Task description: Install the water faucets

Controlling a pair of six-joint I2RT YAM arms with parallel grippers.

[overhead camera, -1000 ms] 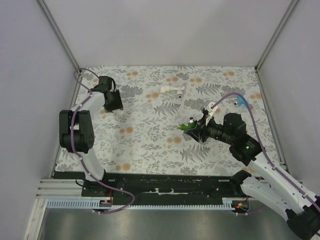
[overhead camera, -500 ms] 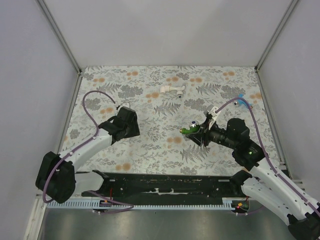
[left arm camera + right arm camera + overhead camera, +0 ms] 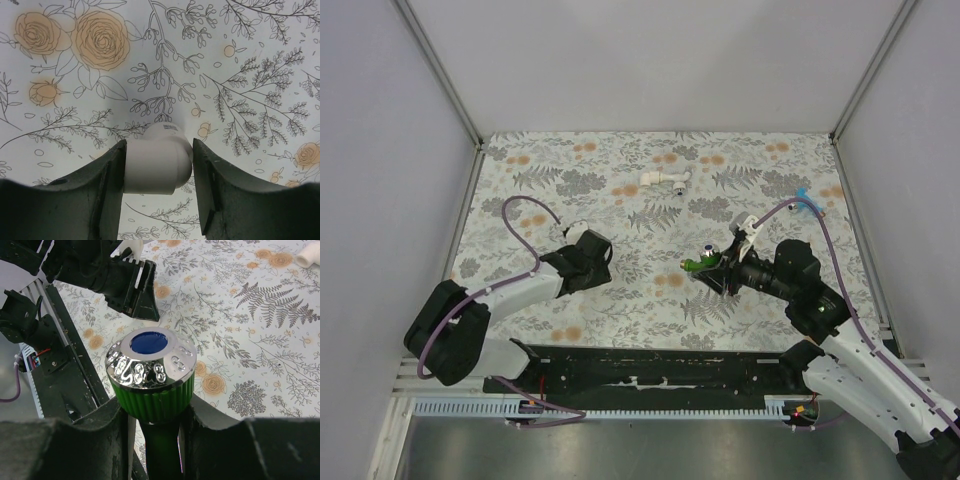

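The right claw (image 3: 155, 412) is clamped on the ribbed green plastic tap (image 3: 152, 395) (rounded cap shiny chrome, blue-centred). The left claw (image 3: 159, 167) squeezes a smooth white elbow pipe (image 3: 155, 157) over the flowery table (image 3: 250, 60).

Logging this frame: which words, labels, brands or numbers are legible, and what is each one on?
Nothing can be quoted with confidence.
Chrome cap on the green faucet: raised characters around the rim, warped by reflections, not readable.
White elbow fitting: a faint grey print near its upper edge, too small to read.
Top view: no legible text.
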